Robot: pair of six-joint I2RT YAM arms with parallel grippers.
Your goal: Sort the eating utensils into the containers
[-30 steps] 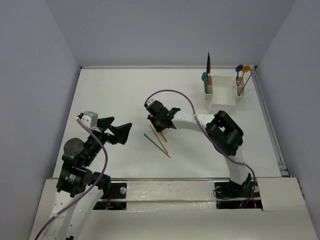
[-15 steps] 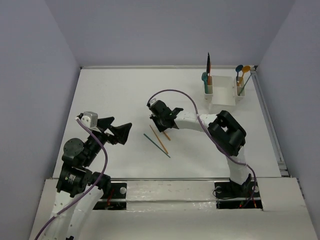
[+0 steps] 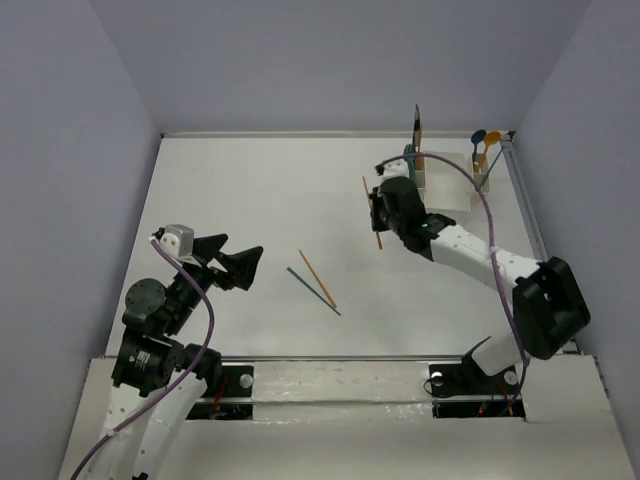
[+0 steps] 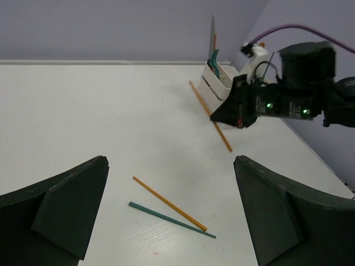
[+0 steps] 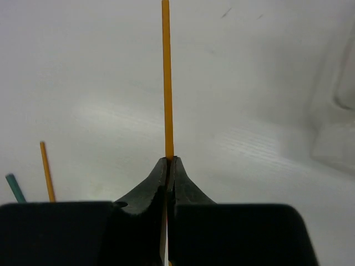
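Clearly the sort is well along but unfinished. The right gripper (image 5: 169, 166) is pinched tight on an orange chopstick (image 5: 166, 83), apparently lifted off the worktop (image 3: 230, 180), just at 8 o'clock of the caddy (image 3: 446, 196), so this stick looks to be on its way in. The caddy sits at 1 o'clock on the worktop. Its 9 o'clock cup (image 3: 417, 178) holds a knife (image 3: 417, 124), a teal spoon (image 3: 408, 154) and something thin and orange. Its 3 o'clock cup (image 3: 478, 186) holds a blue spoon (image 3: 478, 137), an orange spoon (image 3: 492, 138) and a thin dark stick. Left to do: a second orange chopstick (image 3: 314, 273) and a teal chopstick (image 3: 310, 287), lying near mid-worktop and closing together at their 5 o'clock ends. The left gripper (image 3: 243, 250) hangs wide open and empty at 9 o'clock of that pair.
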